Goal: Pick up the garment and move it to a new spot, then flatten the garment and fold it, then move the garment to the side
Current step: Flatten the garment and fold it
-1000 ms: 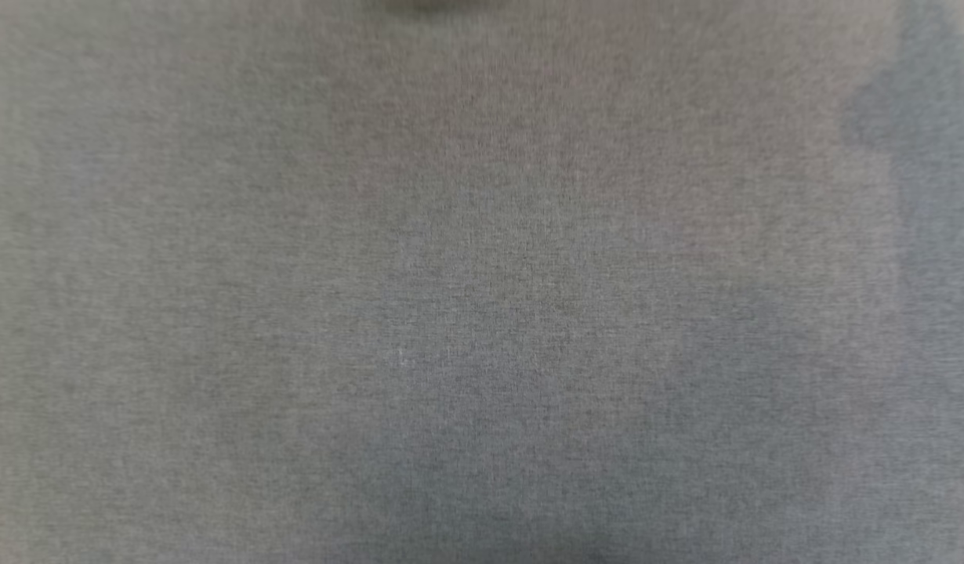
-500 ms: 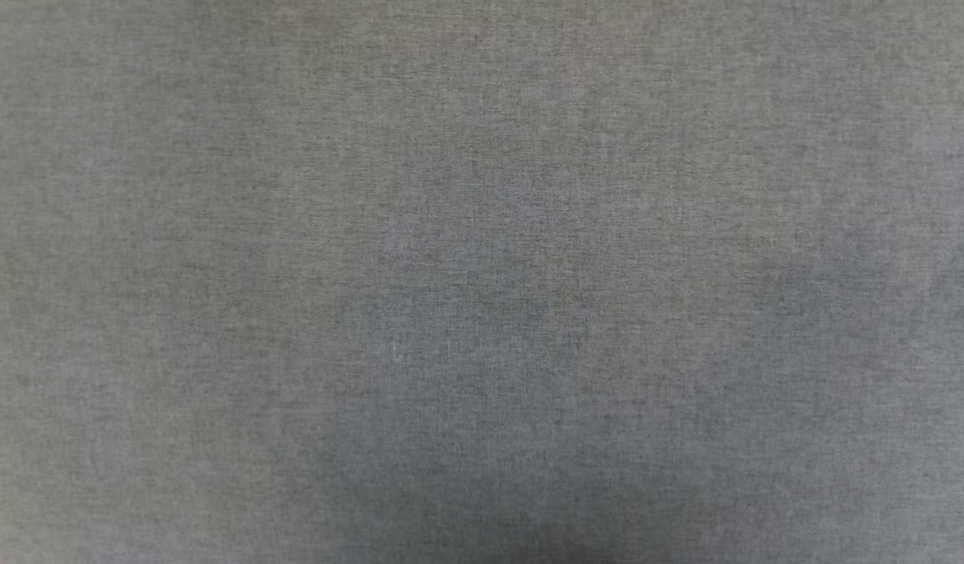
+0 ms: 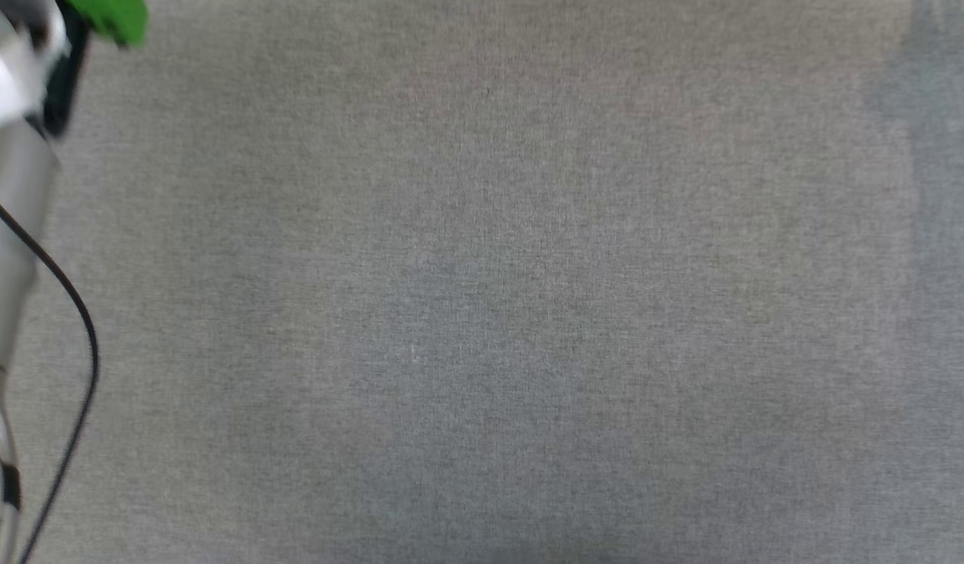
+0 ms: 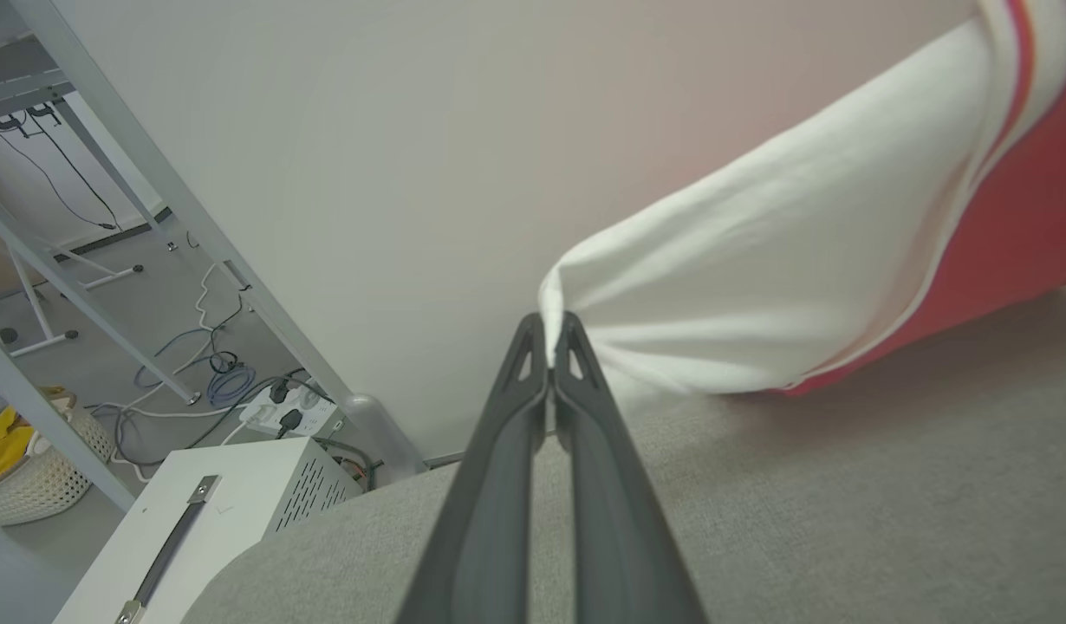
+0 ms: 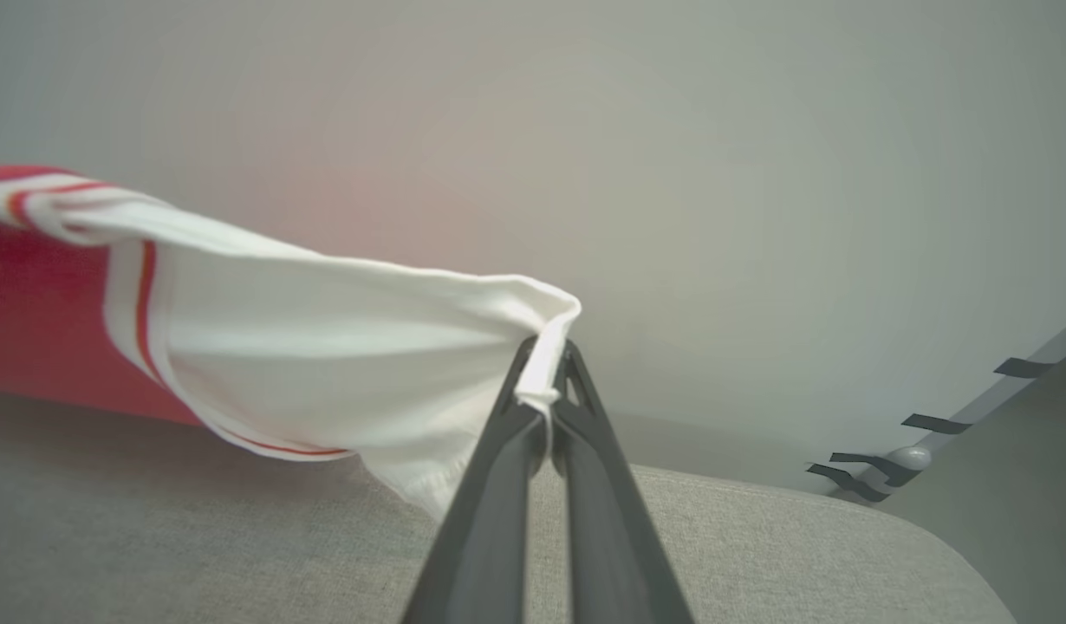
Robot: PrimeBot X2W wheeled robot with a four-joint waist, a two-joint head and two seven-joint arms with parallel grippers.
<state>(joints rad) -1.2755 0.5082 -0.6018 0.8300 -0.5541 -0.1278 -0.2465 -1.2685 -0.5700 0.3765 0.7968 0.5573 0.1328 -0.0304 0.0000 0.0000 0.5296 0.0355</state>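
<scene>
Garment (image 4: 758,269) pinched at both sleeves, ready to be spread

Both pincers are clenched on cloth. The left gripper (image 4: 550,334) has its long dark fingers pressed together on the tip of one white sleeve. The right gripper (image 5: 546,347) is clamped the same way on the hem of the other white sleeve, with a fold of fabric squeezed between its tips. The shirt hangs lifted between the two arms, just over the grey upholstered surface (image 4: 845,520). Its striped trim and red body run away from each grip. Whether the red part rests on the surface or only hangs close to it cannot be told.

In the head view a pale forearm (image 3: 12,196) with a black cable (image 3: 82,329) stands at the left edge, above bare grey fabric.

The step in hand looks like the lowering of the shirt towards the surface, on the verge of flattening. Next, both arms probably need to hold the sleeves well apart and taut and keep lowering them together, so the body lies down without bunching. The grips should open only once the cloth lies on the surface.
</scene>
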